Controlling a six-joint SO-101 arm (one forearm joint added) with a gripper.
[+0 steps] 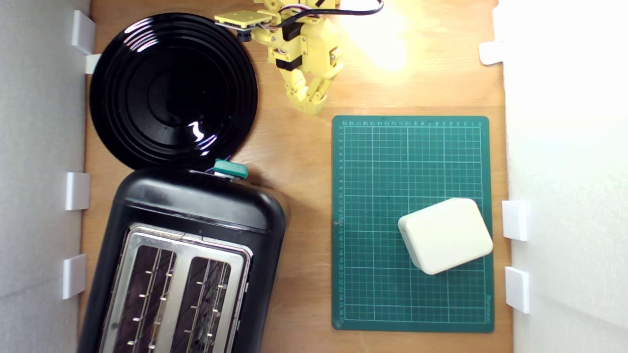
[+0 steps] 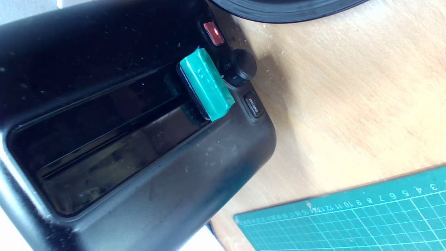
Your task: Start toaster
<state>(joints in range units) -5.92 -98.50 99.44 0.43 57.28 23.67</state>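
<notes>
The wooden worktop [image 1: 299,162] is seen from above in the exterior view, walled by white panels on both sides. The toaster [image 1: 196,206], glossy black w/ a silver top plate and two empty slots, is set at the exterior view's lower left, cut off by the frame's bottom edge. A round black plate [image 1: 171,88] is placed just beyond it, the rim nearly touching the toaster's end. A green cutting mat [image 1: 392,294] is laid at the exterior view's right, w/ a cream box [image 1: 445,235] resting on it.

The yellow pincer [image 1: 310,105] is seen near the top centre, over bare wood between plate and mat, well apart from the toaster. Its fingers are drawn close together at the tips; nothing is held.

The teal lever knob [image 1: 230,168] is shown only as a small tab in the exterior view. In the wrist view the toaster's end face [image 2: 132,146] is revealed: the knob [image 2: 207,83] in its track, plus a red button [image 2: 213,33], a black dial [image 2: 244,65] and a small black button [image 2: 253,104]. Open wood is left between toaster and mat.
</notes>
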